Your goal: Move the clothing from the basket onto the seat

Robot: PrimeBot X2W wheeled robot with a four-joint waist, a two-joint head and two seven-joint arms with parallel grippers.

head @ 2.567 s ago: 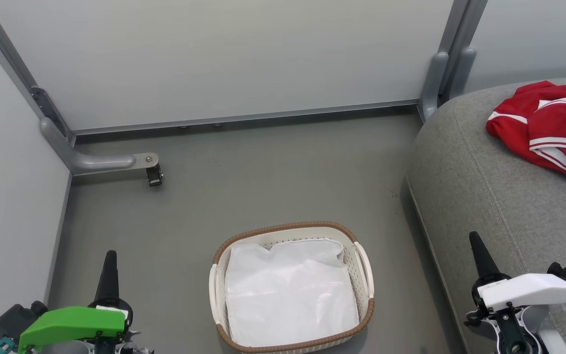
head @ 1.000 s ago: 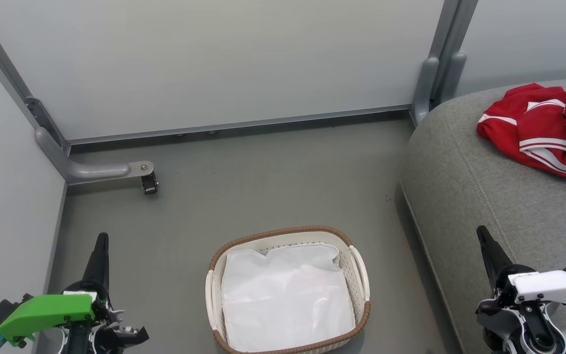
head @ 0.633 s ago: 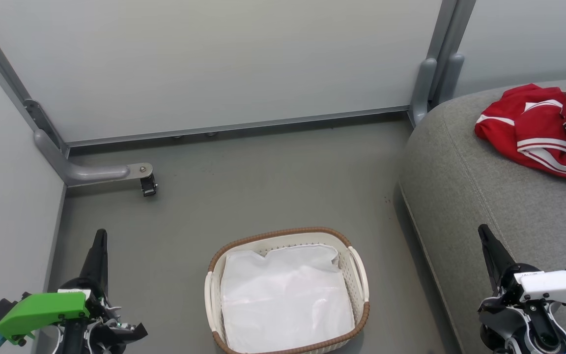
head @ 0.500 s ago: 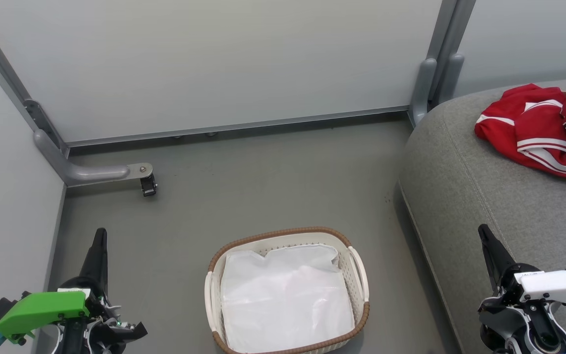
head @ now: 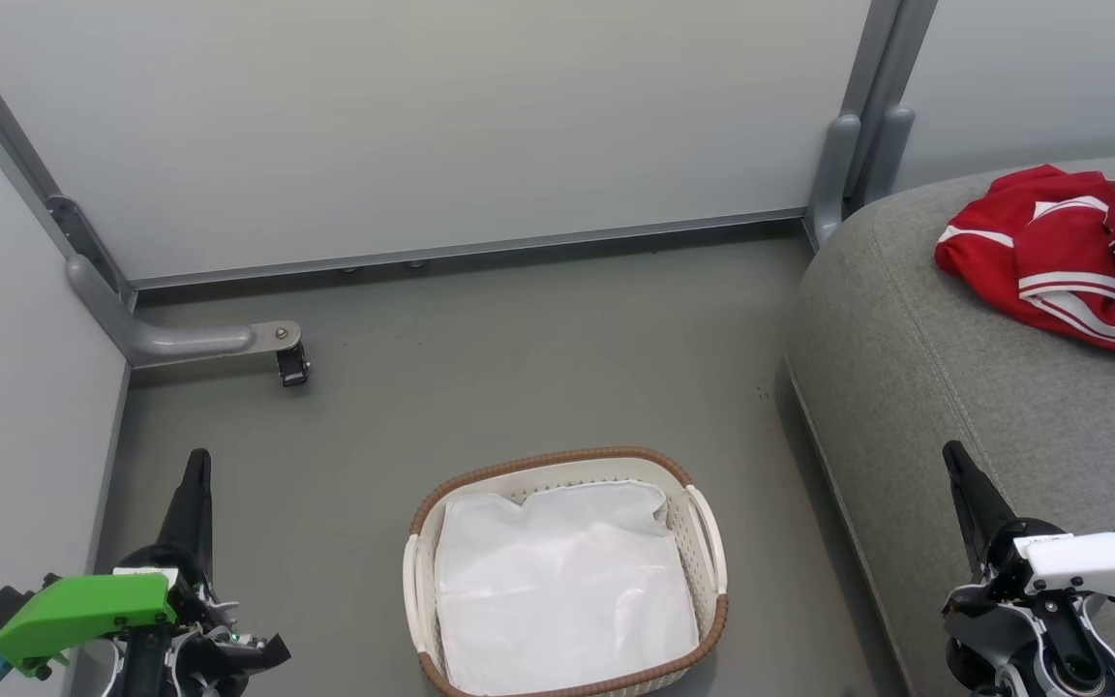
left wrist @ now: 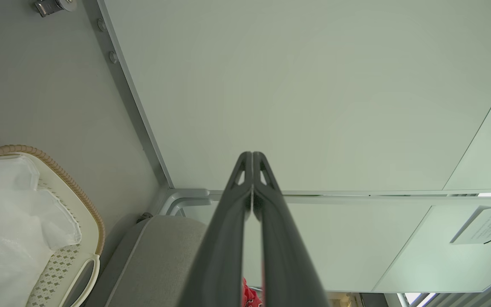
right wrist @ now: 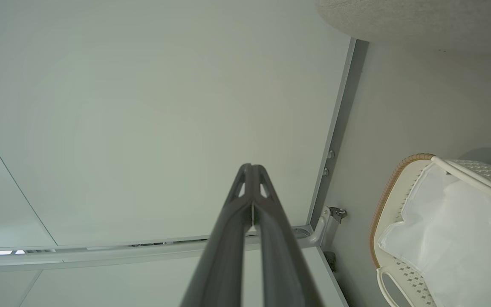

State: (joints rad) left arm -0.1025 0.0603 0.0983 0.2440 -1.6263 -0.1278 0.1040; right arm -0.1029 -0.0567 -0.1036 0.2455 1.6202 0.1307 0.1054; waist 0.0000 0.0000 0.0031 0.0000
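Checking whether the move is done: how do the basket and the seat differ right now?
The basket sits on the floor, small, cream plastic with a brown rim; the seat is far larger, grey woven fabric. The basket holds a white liner and no red fabric; the seat carries the red clothing. Both have rounded corners.

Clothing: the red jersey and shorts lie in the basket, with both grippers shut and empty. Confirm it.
Wrong place: head view shows the clothing on the seat; the basket holds just its liner. Left gripper and right gripper are shut and empty.
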